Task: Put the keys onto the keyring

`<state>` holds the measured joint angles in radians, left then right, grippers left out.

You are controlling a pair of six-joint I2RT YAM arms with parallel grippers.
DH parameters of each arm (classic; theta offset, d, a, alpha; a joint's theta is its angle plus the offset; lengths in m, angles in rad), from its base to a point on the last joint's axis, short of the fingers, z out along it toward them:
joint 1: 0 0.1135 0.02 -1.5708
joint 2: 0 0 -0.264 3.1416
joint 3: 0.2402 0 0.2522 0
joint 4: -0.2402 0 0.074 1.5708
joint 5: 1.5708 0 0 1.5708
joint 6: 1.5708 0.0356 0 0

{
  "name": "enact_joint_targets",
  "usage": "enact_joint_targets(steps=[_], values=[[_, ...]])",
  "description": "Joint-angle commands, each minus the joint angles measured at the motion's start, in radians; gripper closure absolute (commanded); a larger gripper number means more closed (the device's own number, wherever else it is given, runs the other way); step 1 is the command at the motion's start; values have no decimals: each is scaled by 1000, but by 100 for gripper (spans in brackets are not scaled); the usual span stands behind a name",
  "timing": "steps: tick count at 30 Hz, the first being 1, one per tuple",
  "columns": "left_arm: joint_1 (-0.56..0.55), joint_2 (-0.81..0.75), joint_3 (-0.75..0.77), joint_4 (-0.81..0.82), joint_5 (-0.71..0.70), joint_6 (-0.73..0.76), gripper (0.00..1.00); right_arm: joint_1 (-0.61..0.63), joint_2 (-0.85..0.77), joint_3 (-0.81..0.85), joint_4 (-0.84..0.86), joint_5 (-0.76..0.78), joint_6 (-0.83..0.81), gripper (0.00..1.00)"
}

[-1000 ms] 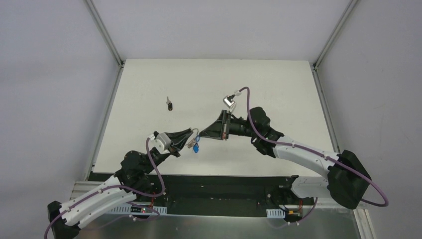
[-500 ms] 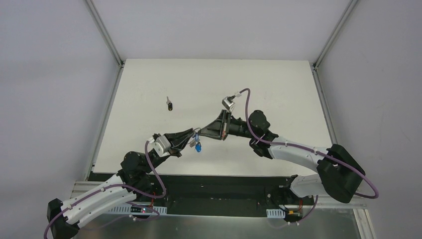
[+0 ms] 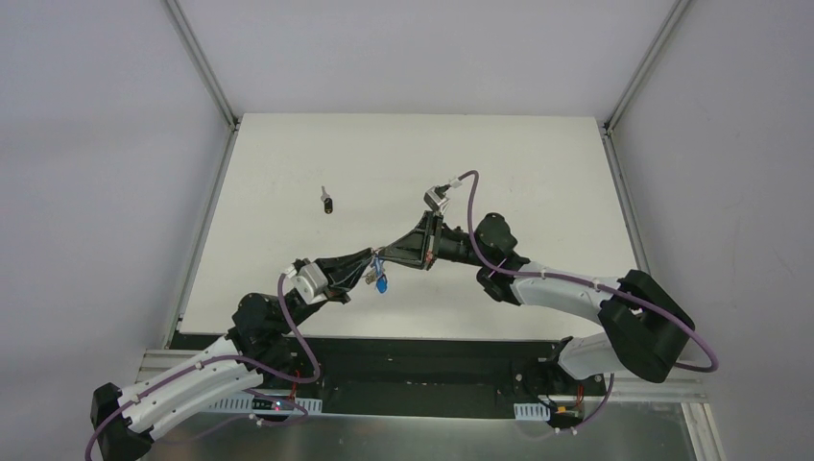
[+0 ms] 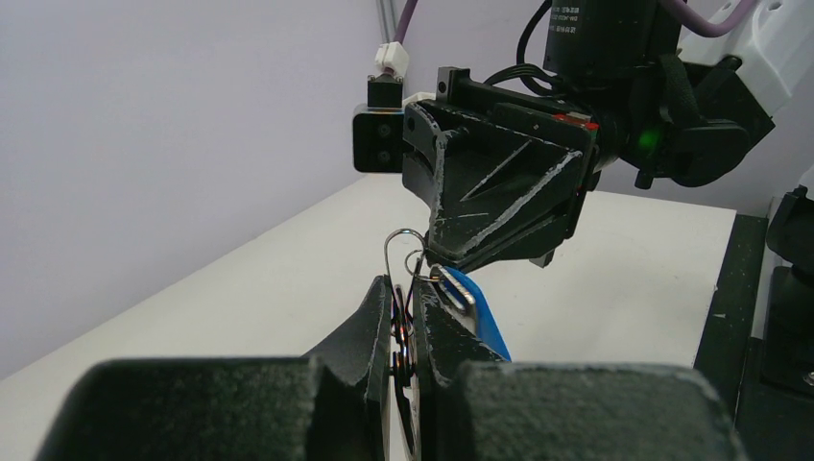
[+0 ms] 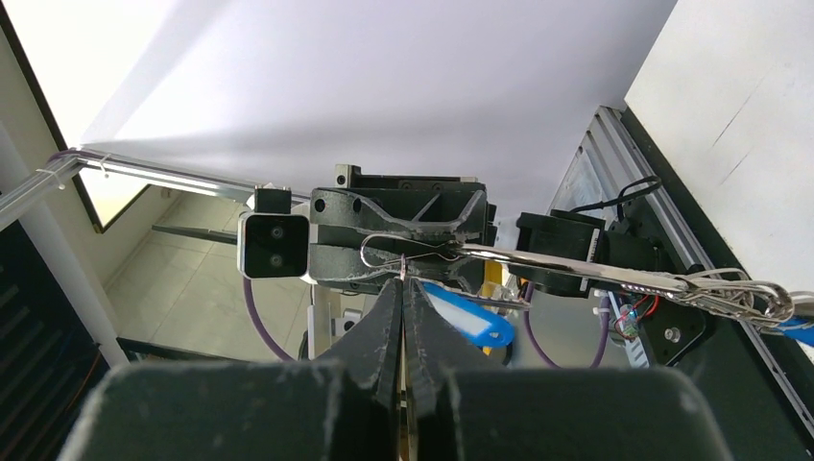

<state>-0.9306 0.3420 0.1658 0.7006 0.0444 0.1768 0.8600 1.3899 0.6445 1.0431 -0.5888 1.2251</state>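
Observation:
Above the table's near middle my two grippers meet tip to tip. The left gripper [image 3: 368,265] [image 4: 411,300] is shut on the keyring [image 4: 397,248], whose silver wire coils stand up between its fingers. A key with a blue head [image 3: 381,283] [image 4: 480,312] [image 5: 470,324] hangs from it. The right gripper [image 3: 384,255] [image 5: 403,284] is shut on a thin wire loop at the ring's top; what exactly it pinches is too small to tell. A long silver clasp [image 5: 614,276] runs off to the right. Another small key [image 3: 328,202] lies loose on the table, beyond both grippers and a little to the left.
The white table [image 3: 538,173] is bounded by metal rails [image 3: 206,77] at its left and right edges and grey walls behind. The black base strip [image 3: 422,351] runs along the near edge under both arms.
The right arm's wrist and elbow have slid a little to the left, toward the left gripper. Both grippers stay shut and joined at the keyring; the loose key has not moved.

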Motion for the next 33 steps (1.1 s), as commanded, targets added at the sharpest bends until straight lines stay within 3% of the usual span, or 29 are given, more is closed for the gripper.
enact_joint_targets(steps=[1,33], values=[[-7,-7,0,88,18,15,100,15,1,19,90,-13,5,100],[-8,-6,-6,83,55,-1,100,23,42,36,158,57,40,100]])
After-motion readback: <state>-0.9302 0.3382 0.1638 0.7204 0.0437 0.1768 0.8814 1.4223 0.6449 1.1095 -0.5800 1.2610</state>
